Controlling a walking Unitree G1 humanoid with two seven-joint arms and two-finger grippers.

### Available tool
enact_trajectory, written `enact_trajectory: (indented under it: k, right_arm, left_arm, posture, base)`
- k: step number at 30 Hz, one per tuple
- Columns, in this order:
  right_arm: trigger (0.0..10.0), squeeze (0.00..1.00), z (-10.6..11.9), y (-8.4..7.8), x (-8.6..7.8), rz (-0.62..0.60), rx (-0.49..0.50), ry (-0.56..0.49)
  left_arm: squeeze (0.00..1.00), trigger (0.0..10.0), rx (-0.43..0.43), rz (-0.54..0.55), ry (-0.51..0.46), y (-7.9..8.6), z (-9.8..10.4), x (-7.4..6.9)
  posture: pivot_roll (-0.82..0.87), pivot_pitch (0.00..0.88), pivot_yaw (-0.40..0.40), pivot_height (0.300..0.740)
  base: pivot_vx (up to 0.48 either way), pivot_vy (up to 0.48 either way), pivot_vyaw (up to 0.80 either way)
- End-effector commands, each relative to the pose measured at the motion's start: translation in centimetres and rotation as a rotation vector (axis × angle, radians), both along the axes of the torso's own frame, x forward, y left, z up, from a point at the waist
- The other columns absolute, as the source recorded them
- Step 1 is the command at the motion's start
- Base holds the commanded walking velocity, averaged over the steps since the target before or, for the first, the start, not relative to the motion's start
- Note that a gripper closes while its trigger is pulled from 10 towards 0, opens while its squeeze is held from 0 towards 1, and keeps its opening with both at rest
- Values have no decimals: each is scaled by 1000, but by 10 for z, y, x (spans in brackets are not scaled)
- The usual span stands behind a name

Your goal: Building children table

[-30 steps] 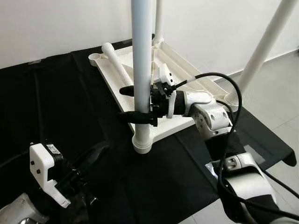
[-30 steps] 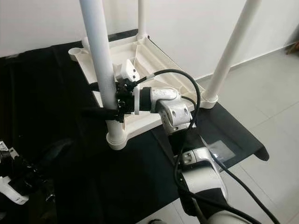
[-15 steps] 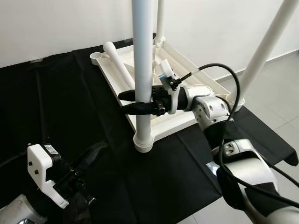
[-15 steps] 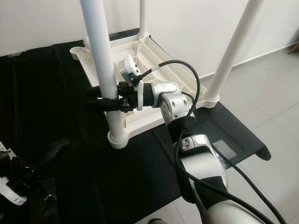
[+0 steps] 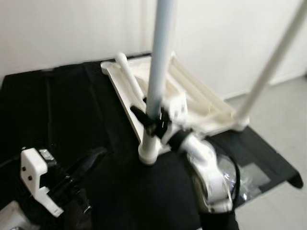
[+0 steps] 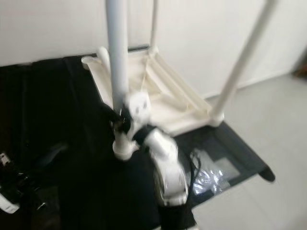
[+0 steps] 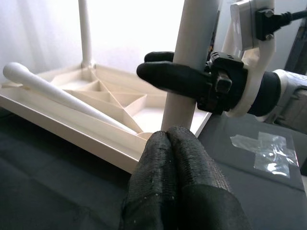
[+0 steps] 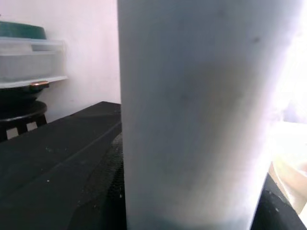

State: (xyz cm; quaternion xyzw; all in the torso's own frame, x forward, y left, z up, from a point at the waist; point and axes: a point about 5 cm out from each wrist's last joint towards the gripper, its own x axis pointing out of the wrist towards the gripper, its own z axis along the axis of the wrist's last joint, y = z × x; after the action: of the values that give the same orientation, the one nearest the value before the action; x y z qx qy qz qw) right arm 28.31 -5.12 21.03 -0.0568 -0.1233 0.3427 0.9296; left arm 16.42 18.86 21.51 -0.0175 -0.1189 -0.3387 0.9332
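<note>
Presently the right pincer [image 5: 152,120] clamps the centre-frame table leg [image 5: 158,76], apparently seating it; left pincer [image 7: 178,158] closed, empty.

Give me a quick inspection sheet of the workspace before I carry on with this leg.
Surface: black cloth spread on a table, under the parts.
Job's things: white tabletop lies upside down; near leg stands upright in its corner socket; two more legs stand in other corners; one loose leg lies across the underside.
Clutter: clear plastic wrap on the cloth beside the right arm.
Grippers: right gripper closed around the near leg, low on it; left gripper shut, empty, short of that leg.
Cables: black cable looped at the right arm.
Surroundings: white wall, pale tiled floor.
</note>
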Motion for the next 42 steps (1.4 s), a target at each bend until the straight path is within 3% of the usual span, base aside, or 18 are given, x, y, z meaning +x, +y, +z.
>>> enact_trajectory:
  k: [1,7,8,9,10,12,18,21,22,23,24,27,31,36,37,38,39,42]
  right_arm:
    - [0,0,-47,-6,8,-29,-174,177]
    - [0,0,-43,-9,26,-18,-163,181]
    - [3647,0,-38,-10,29,-30,-167,177]
    - [10000,0,-30,-12,34,-9,-175,159]
    - [10000,0,-30,-12,34,-9,-175,159]
    - [10000,1000,-6,-11,39,124,-108,159]
    - [10000,1000,21,-16,42,350,-101,104]
    - [10000,1000,43,-30,46,595,-241,18]
    - [10000,490,46,-35,48,655,-289,18]
    - [10000,490,47,-37,49,689,-314,24]
    - [10000,0,48,-39,51,721,-344,23]
    - [10000,0,49,-41,52,742,-363,22]
    - [10000,0,50,-47,53,905,-437,91]
    - [10000,0,56,-46,55,962,-428,91]
    - [1804,0,60,-45,58,984,-414,82]
    - [1804,0,62,-44,59,997,-404,76]
    - [0,0,63,-43,61,1006,-410,70]
    - [0,0,63,-43,62,1011,-416,67]
  left_arm:
    - [0,10000,9,-11,13,1,-2,3]
    - [0,10000,7,-15,3,0,-1,5]
    - [0,10000,8,-14,1,0,-1,5]
    - [0,10000,9,-13,0,0,0,5]
    - [0,10000,9,-13,0,0,0,5]
    - [0,10000,11,-13,-2,1,0,6]
    - [0,10000,12,-16,-5,0,1,6]
    - [0,10000,13,-10,-4,0,1,4]
    - [0,10000,14,-8,-3,0,1,3]
    - [0,10000,14,-8,-2,0,1,2]
    - [0,10000,14,-8,-1,0,1,2]
    - [0,10000,13,-8,-1,0,1,1]
    - [0,10000,15,-7,9,-1,0,-2]
    - [0,10000,17,-2,13,-1,1,-5]
    - [0,10000,18,1,16,0,1,-5]
    - [0,10000,18,2,17,0,1,-6]
    - [0,10000,17,2,18,0,1,-6]
    - [0,10000,17,2,18,0,1,-6]
  posture:
    - [-44,190,6,740]
    - [-39,178,-1,740]
    - [-37,174,0,740]
    - [-33,175,6,740]
    - [-33,175,6,740]
    - [-26,173,7,740]
    - [-2,171,0,740]
    - [9,173,-3,740]
    - [11,175,-4,740]
    - [11,176,-4,740]
    - [16,178,-5,740]
    - [16,178,-5,740]
    - [41,190,-10,740]
    - [43,194,-9,740]
    - [46,197,-10,740]
    - [47,198,-10,740]
    - [48,201,-13,740]
    - [48,201,-13,740]
  base:
    - [0,0,0]
    - [0,0,0]
    - [0,0,0]
    - [0,0,0]
    - [0,0,0]
    - [0,0,0]
    - [0,0,0]
    - [0,0,0]
    - [0,0,0]
    - [0,0,0]
    - [0,0,0]
    - [0,0,0]
    - [0,0,0]
    - [0,0,0]
    - [0,0,0]
    - [0,0,0]
    - [0,0,0]
    - [0,0,0]
